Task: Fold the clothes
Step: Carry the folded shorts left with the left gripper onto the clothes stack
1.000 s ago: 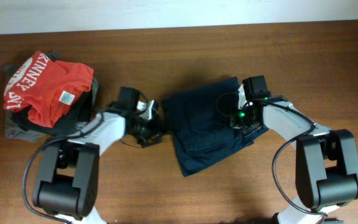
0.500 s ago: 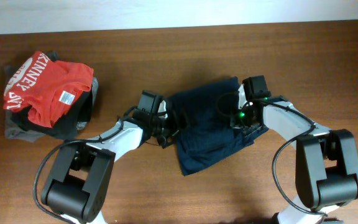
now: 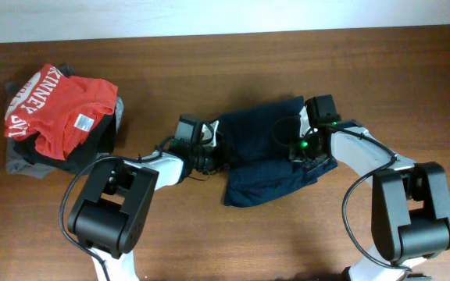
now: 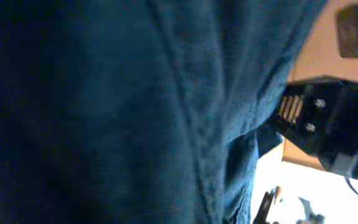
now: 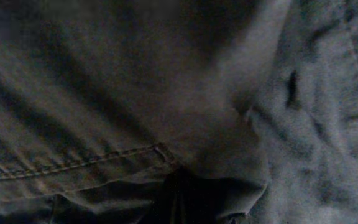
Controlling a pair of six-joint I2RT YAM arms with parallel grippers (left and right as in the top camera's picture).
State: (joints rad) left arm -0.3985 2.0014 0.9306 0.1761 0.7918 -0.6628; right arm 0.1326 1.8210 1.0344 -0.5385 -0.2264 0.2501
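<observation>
- Two arms meet at the shorts (image 3: 260,160), but only one has moved: within the last second the left fingers (image 3: 214,148) have travelled from bare tabletop (image 3: 209,70) to the garment's left edge.
- Meanwhile the shorts have changed outline. The lower left corner, which hung further down a second ago, now sits higher and the whole shape looks flatter and slightly narrower.
- My reading is that the left side is being gripped to pick up the folded shorts, so the task seems to be in its final placing stage rather than finished.
- The right fingers (image 3: 299,148) rest where they were, on the right part of the shorts near the upper edge, apparently pinning the cloth.
- The left wrist view is filled with dark blue fabric (image 4: 104,112) pressed close to the lens. I cannot tell whether those fingers are parted or closed on cloth.
- The right wrist view shows only a stitched hem (image 5: 104,158) and folds, so its grip is equally unreadable.
- Well apart at the far left, the red T-shirt (image 3: 61,109) lies on its pile, untouched.
</observation>
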